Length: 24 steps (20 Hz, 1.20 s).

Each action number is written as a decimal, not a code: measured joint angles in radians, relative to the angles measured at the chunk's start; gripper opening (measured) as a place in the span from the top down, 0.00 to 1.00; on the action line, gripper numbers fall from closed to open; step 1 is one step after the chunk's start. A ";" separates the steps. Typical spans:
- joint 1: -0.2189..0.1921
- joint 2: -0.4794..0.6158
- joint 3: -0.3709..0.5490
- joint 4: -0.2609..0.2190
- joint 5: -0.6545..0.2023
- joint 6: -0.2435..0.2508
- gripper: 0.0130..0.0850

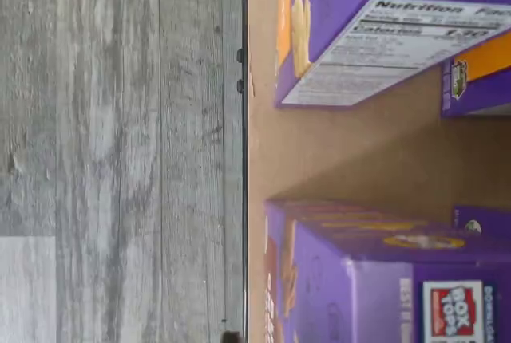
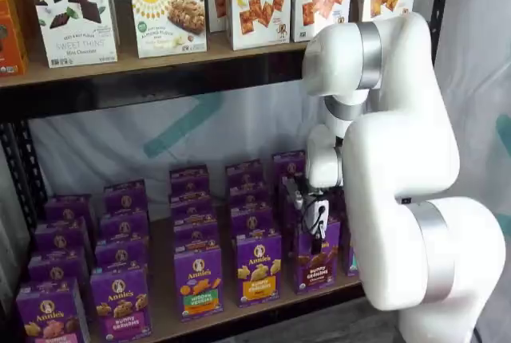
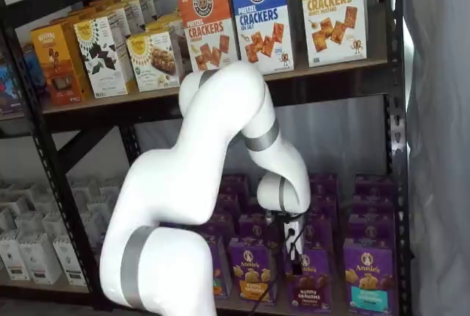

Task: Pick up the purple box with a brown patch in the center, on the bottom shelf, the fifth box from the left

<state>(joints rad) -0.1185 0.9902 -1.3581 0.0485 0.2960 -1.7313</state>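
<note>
At the front edge of the bottom shelf [image 2: 164, 323], the white arm reaches down over the purple box [image 2: 314, 259], the Bunny Grahams carton with dark brown crackers pictured on its face. The hand [image 2: 316, 219] sits right at the top of that carton; in both shelf views its body and a cable cover the fingers, so whether they stand wide, narrow or are already pinching cardboard cannot be told.

The box stands upright in the front row, just beside the purple carton with yellow-orange crackers [image 2: 257, 267] on one side and close to another carton behind it. In a shelf view the same box [image 3: 309, 281] shows directly beneath the hand [image 3: 292, 246].

The likely trouble is crowding: the neighbours stand near enough that a finger coming down off-centre could catch the wrong lid or tip the row backward. A grip taken only on the thin top flap might also slip as the carton is lifted. The wrist view shows only purple cartons flanking a bare gap of shelf board, not the contact itself.
</note>
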 joint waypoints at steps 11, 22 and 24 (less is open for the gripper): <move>0.000 -0.007 0.012 0.002 -0.012 -0.001 0.33; 0.005 -0.017 0.028 0.001 -0.026 0.003 0.50; 0.005 -0.019 0.032 0.001 -0.028 0.003 0.50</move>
<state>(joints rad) -0.1139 0.9707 -1.3265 0.0497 0.2677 -1.7284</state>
